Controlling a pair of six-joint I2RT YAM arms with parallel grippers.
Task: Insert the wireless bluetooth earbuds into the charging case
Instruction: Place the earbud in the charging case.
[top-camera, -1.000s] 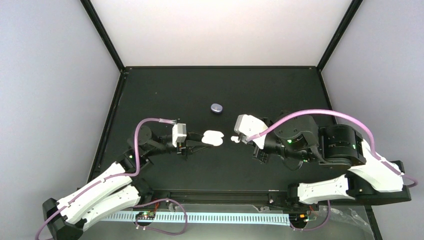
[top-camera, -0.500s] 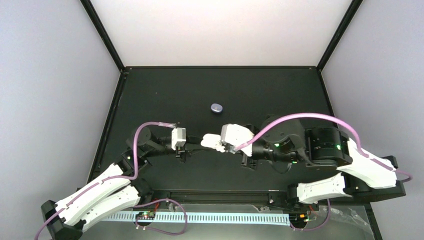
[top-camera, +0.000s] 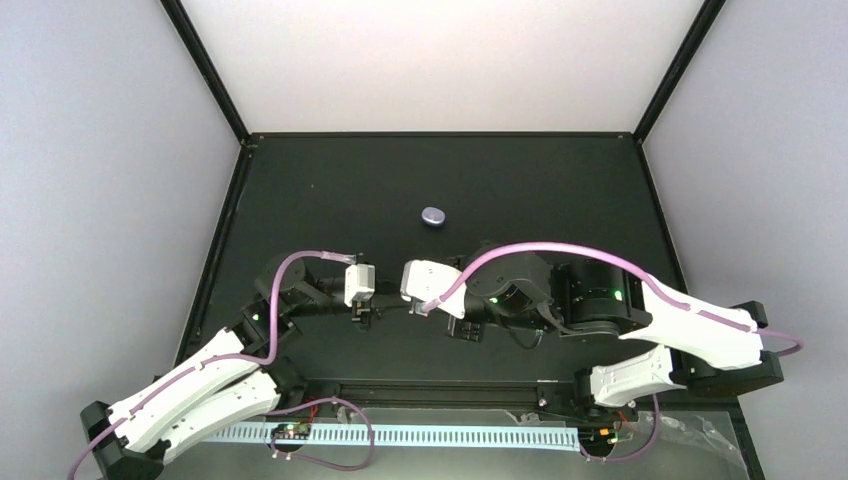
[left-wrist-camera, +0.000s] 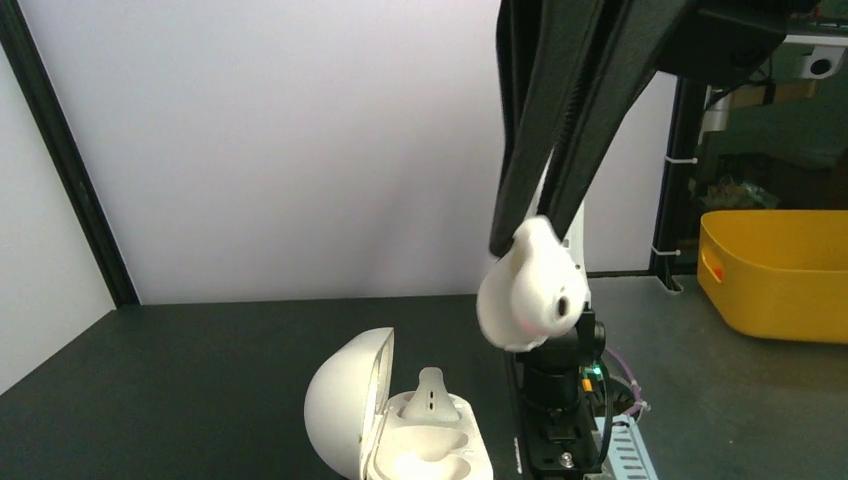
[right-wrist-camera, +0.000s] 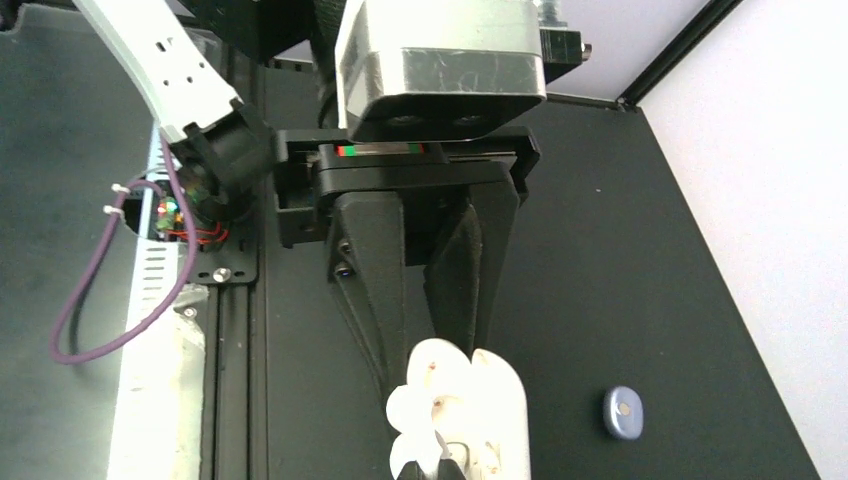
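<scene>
Top view: fixed high behind me, looking down on the whole table (top-camera: 330, 190).
Left wrist: low and level across the table; my right gripper (left-wrist-camera: 528, 240), pinching a white earbud (left-wrist-camera: 530, 295), hangs very close.
Right wrist: close, looking down at my left gripper (right-wrist-camera: 432, 360) head-on.
Shared: both wrists see the open white case (left-wrist-camera: 440, 455); top and right wrist see the purple case (top-camera: 433, 215).

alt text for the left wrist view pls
The right gripper reaches down from the top with black fingers, pinching a white earbud above and to the right of an open white charging case at the bottom edge. A second earbud sits in the case. A black table lies below and a yellow bin stands far right.
</scene>
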